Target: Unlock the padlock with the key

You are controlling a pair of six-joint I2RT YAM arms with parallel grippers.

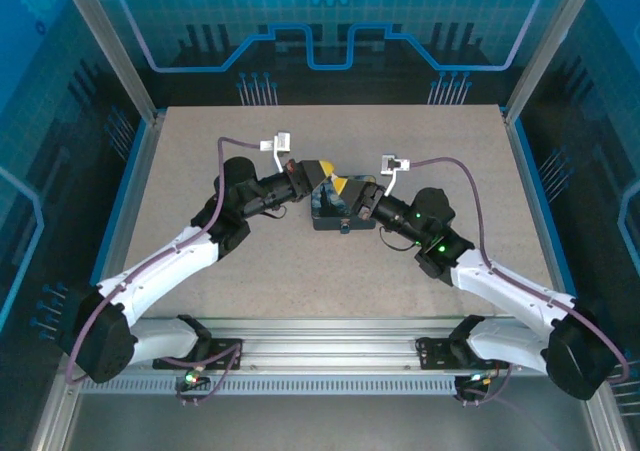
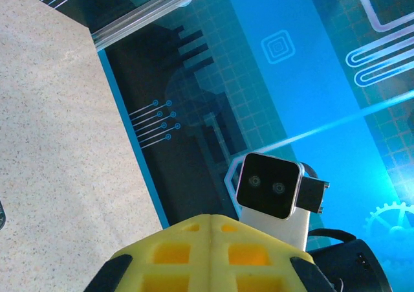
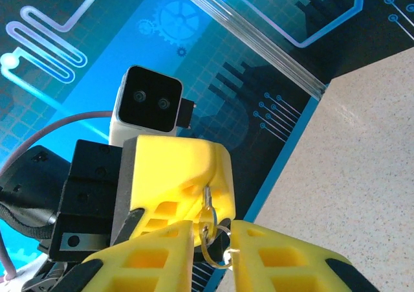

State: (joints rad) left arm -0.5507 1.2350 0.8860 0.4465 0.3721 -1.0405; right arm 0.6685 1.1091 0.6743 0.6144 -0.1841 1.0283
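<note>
The key (image 3: 207, 204), on its ring, stands in the narrow gap between the right fingers (image 3: 284, 256), tip towards the left fingers (image 2: 174, 250), which are clenched flat together over the painted tin box (image 1: 330, 217) at mid-desk (image 1: 250, 271). Whether the right fingers pinch the ring is unclear. The padlock is hidden where the arms meet; unlocking looks unfinished.

Table (image 1: 330, 261): beige, finely speckled.
Left pincer (image 2: 210, 222): yellow, black corners.
Right pincer (image 3: 213, 240): yellow, black corners.
Key ring (image 3: 213, 248): silvery.
Tin box (image 1: 335, 214): dark bluish.
Back wall (image 1: 330, 21): blue grid, pale circuit lines, gear motif.
Cable (image 1: 441, 159): mauve.
Wrist camera (image 2: 268, 185): white, black face.
</note>
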